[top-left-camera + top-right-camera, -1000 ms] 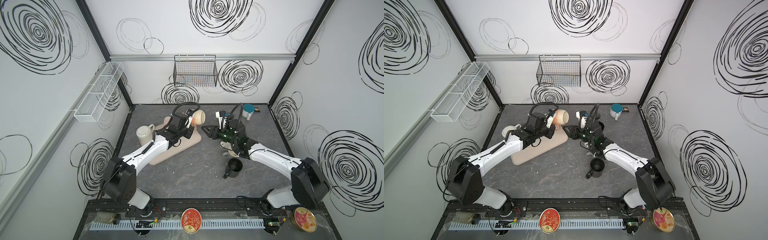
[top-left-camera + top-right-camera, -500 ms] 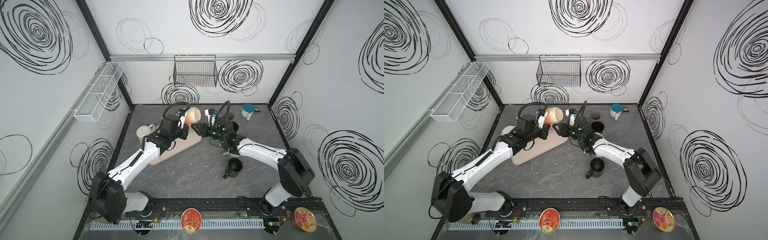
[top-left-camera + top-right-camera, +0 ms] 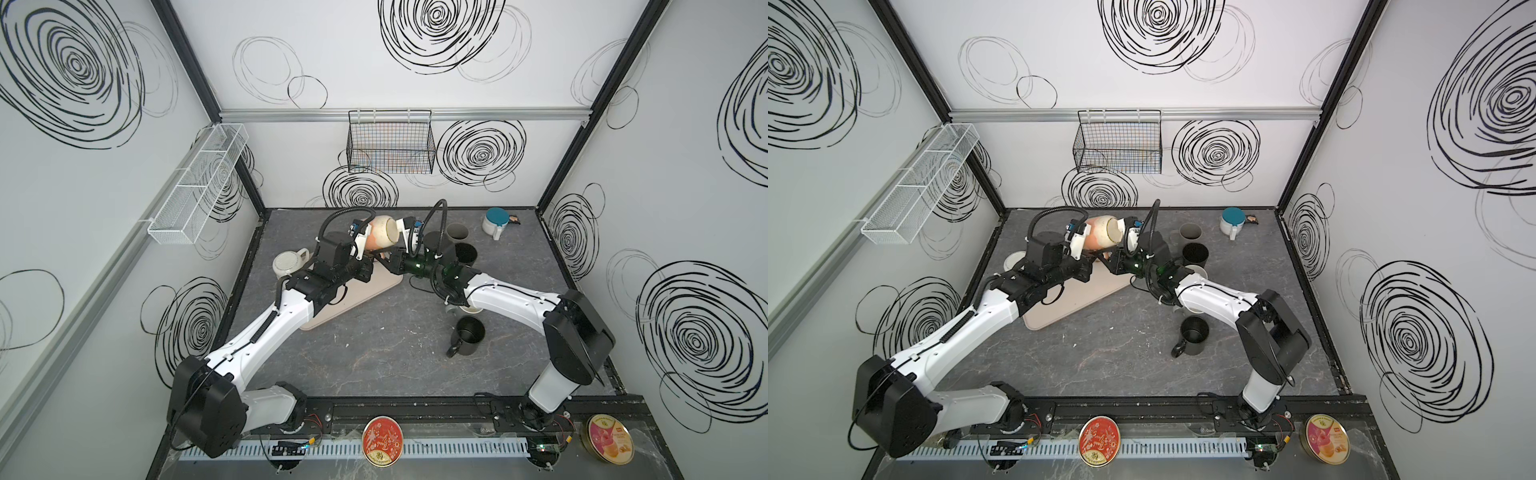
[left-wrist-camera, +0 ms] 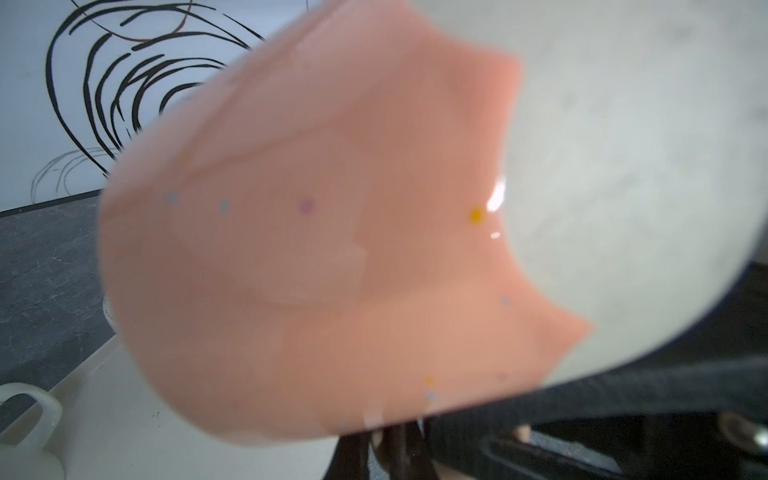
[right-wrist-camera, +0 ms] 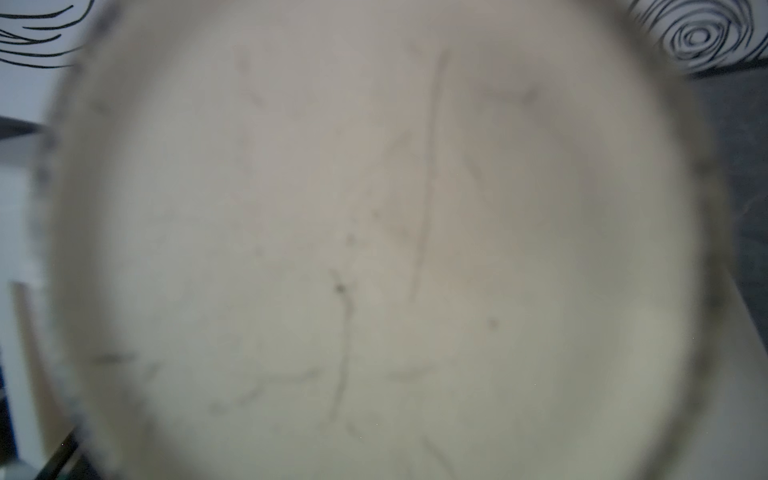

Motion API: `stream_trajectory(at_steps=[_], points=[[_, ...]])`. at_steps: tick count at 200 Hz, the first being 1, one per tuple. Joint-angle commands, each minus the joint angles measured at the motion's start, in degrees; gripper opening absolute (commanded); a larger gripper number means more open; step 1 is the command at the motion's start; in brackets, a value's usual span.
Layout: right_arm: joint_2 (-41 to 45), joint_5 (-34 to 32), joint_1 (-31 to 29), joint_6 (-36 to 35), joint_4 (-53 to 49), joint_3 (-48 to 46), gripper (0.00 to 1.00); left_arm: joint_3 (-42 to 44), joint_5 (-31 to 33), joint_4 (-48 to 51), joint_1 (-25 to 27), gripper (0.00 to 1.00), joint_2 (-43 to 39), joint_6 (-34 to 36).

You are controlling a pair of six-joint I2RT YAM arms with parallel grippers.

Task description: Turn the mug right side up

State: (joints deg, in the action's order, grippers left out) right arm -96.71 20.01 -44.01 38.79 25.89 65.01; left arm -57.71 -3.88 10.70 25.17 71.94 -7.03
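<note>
While top views show mug [image 3: 376, 239] sideways, L jaws pinching it, R jaws closing, R wrist only blur.

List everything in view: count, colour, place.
cutting board: one, beige, left of centre.
pink mug: one, pink over cream, held sideways above the board.
cream mug: one, cream, board's left edge.
grey mug: one, grey, back.
black cup: one, black, beside grey mug.
black mug: one, black, front right.
pale mugs: two, whitish, under right arm.
teal-topped mug: one, white, back right.
wire basket: one, black, back wall.
mesh rack: one, white, left wall.
red tin: one, red, front ledge.
pink tin: one, pink, front ledge.
left gripper: one, black, shut on the pink mug.
right gripper: one, black, closing beside it; grip unclear.
</note>
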Motion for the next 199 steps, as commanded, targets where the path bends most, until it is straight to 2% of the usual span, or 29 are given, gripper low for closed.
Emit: stream_trajectory(at_steps=[1,17,28,63,98,122,159,199], points=[[-0.34,-0.12,0.23,-1.01,1.34,1.2,0.0,-0.85,-3.12,-5.79,-0.15,0.0,-4.17,-0.62],[0.41,0.61,0.61,-1.62,2.33,0.5,0.0,-0.68,-5.12,-5.63,-0.46,0.0,-4.69,-0.84],[1.01,1.46,0.89,-2.1,3.41,-0.01,0.0,-0.74,-6.49,-5.61,-0.87,0.15,-4.99,-1.48],[2.06,6.52,2.88,-2.09,8.02,-1.18,0.0,0.45,-13.98,-8.8,-3.82,0.42,-6.6,-5.93],[1.37,13.53,5.64,2.01,17.12,-2.46,0.0,3.96,-23.13,-16.03,-8.34,0.56,-9.28,-11.91],[1.21,16.97,6.55,2.63,20.29,-2.18,0.0,8.6,-30.06,-25.37,-11.66,0.62,-11.35,-16.94],[0.31,21.95,7.58,5.51,26.02,-0.95,0.0,15.37,-40.04,-43.64,-17.16,0.65,-11.08,-30.77],[-0.55,24.76,7.4,6.86,30.31,0.02,0.0,18.41,-43.08,-55.36,-17.97,0.65,-6.96,-39.44]])
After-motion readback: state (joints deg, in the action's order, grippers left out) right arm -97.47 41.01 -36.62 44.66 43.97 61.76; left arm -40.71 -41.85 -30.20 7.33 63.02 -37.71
